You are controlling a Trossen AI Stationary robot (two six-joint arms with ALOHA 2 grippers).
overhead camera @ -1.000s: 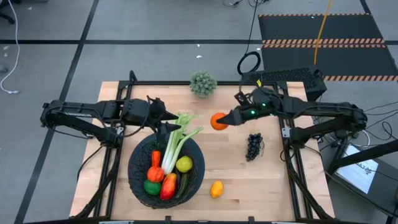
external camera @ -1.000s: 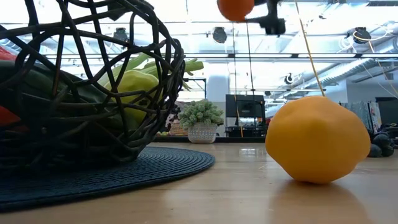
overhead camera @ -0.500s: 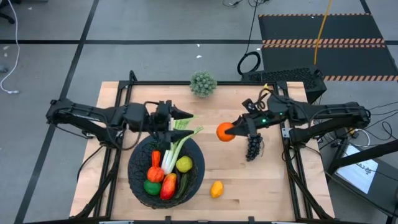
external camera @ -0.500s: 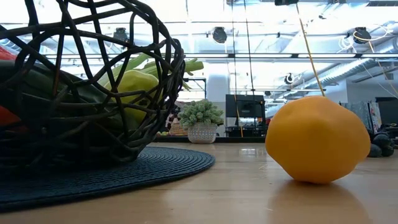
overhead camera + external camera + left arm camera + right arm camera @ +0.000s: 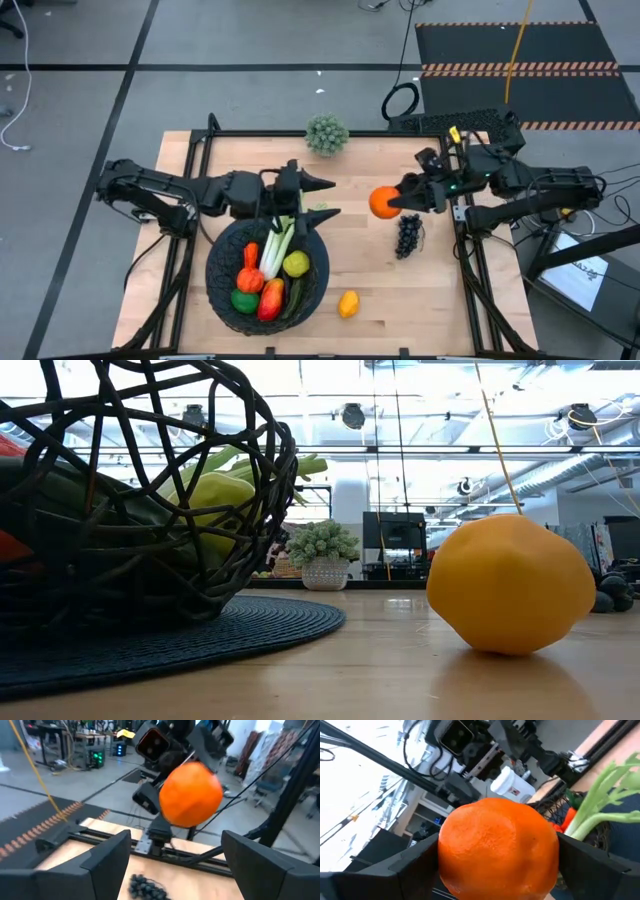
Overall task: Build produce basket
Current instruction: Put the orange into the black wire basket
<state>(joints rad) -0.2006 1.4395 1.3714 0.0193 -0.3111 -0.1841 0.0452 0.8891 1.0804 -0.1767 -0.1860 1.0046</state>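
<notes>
My right gripper [image 5: 392, 203] is shut on an orange [image 5: 383, 202], which hangs above the table's middle right. My left gripper [image 5: 335, 198] stands open over the far rim of the black woven basket [image 5: 226, 295], pointing level at the orange; in the left wrist view the orange [image 5: 191, 794] hangs just beyond its spread fingers. The basket holds a celery stalk [image 5: 276, 245], a carrot [image 5: 250, 255] and several other fruits. Purple grapes [image 5: 407, 235] lie on the table below the orange. A yellow-orange fruit [image 5: 347, 303] lies near the front edge. My right gripper pinches the orange between its two fingers [image 5: 405, 865], one on each opposite side [image 5: 451, 857] of the fruit. The fingers come in level from the table's right side. The orange is lifted clear of the table.
A spiky grey-green ball plant [image 5: 327, 133] in a white pot stands at the table's far edge. The basket sits on a dark round mat [image 5: 270, 625]. The yellow-orange fruit [image 5: 510, 585] fills the low view's right half. Bare wood lies between basket and grapes.
My right gripper has carried the orange toward the table's right edge and upward, out of the low view's top. My left gripper has moved right along the basket's far rim, toward the orange, and has turned to point level.
</notes>
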